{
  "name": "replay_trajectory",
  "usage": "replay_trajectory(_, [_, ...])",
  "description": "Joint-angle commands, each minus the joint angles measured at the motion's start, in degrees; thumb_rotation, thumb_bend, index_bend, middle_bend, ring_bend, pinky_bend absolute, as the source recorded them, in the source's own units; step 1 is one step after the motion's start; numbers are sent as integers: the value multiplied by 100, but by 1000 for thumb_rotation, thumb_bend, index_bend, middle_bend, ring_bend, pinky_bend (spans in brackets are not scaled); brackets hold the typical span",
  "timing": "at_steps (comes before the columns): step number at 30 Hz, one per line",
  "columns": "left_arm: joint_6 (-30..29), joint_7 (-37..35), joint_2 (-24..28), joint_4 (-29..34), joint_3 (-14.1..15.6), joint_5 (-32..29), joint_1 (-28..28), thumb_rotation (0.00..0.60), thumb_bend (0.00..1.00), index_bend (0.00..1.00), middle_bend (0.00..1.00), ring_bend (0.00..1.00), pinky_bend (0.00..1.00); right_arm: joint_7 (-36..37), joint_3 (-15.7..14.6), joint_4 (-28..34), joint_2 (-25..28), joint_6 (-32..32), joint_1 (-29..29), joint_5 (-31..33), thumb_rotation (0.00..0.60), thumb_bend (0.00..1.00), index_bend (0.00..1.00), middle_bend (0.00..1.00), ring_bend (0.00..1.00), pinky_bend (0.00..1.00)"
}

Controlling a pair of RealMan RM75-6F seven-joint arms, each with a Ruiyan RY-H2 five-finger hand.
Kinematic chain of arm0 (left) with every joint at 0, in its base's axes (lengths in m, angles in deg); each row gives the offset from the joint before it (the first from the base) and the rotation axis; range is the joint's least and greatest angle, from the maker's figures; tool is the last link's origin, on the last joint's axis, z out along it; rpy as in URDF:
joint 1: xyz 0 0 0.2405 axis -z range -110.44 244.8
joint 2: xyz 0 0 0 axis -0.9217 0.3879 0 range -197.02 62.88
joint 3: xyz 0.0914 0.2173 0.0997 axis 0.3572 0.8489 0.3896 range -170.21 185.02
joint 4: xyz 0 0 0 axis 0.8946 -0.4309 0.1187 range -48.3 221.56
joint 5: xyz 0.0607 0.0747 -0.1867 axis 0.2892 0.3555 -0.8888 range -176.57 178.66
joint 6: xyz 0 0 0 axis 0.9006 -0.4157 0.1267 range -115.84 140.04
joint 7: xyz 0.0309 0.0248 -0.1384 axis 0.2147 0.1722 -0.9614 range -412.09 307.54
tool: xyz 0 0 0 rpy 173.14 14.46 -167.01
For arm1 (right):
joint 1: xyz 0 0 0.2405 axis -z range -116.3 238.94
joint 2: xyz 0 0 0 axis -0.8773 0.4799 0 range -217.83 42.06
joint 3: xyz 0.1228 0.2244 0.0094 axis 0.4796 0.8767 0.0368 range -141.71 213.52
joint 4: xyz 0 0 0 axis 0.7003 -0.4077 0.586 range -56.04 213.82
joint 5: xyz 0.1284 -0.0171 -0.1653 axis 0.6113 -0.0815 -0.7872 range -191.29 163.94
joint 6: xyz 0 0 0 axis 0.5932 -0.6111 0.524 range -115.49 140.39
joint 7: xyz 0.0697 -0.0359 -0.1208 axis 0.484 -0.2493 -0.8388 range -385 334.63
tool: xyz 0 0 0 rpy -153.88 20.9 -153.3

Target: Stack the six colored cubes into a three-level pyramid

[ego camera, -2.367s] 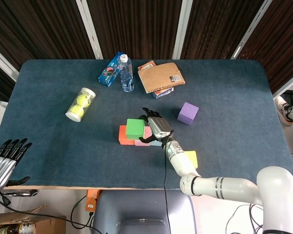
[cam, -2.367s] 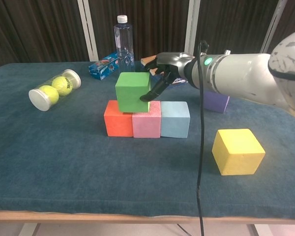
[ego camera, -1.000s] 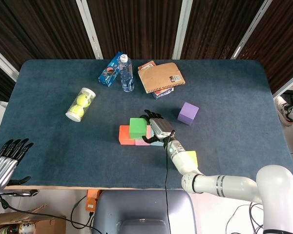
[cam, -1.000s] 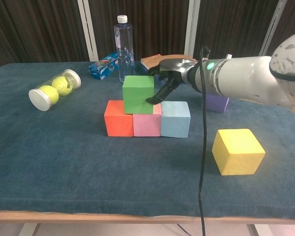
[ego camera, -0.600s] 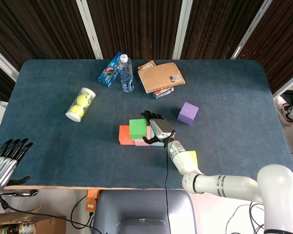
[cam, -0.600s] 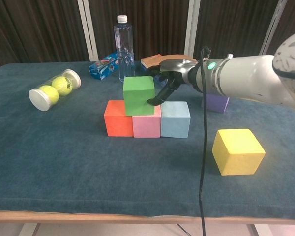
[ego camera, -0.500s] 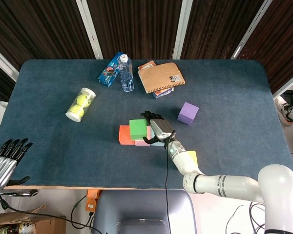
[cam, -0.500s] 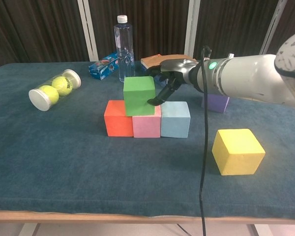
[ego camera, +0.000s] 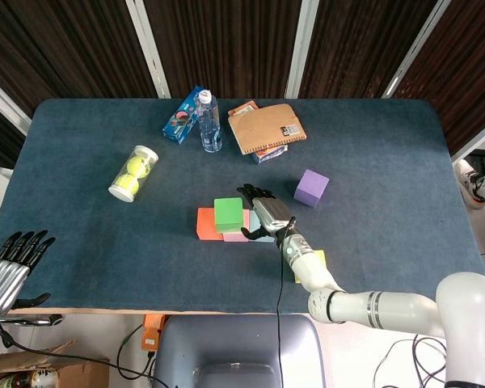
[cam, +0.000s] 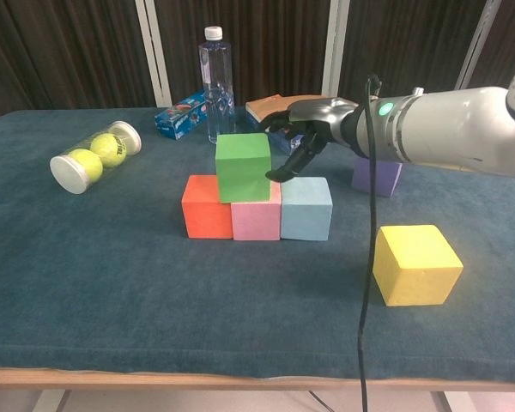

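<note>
Chest view: the right hand (cam: pixel 307 129) has let go of the green cube (cam: pixel 243 167) and drawn back rightward, fingers loose and holding nothing; the cube now sits square across the orange cube (cam: pixel 207 207) and pink cube (cam: pixel 256 210); second level begun, yellow cube (cam: pixel 416 264) and purple cube (cam: pixel 377 175) waiting; left hand (ego camera: pixel 10 263) idle, fingers spread.

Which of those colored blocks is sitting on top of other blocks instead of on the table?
The green block. It rests on the orange block and the pink block; every other block sits directly on the table.
</note>
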Motion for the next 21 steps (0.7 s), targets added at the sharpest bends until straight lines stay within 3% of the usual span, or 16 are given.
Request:
replay_trajectory(1, [7, 4, 0, 0, 1, -1, 1, 507, 64, 86, 20, 0, 67, 55, 31, 61, 36, -99, 44, -50, 600, 298, 0, 0, 0, 0])
replay_trajectory(12, [-45, 25, -7, 19, 9, 30, -22, 505, 65, 86, 20, 0, 67, 82, -26, 465, 350, -413, 270, -297, 600, 237, 0, 0, 0, 0])
replay_trajectory(21, [-91, 32, -26, -2, 28, 71, -49, 508, 65, 86, 20, 0, 67, 135, -380, 1091, 971, -714, 787, -970, 600, 236, 14, 0, 0, 0])
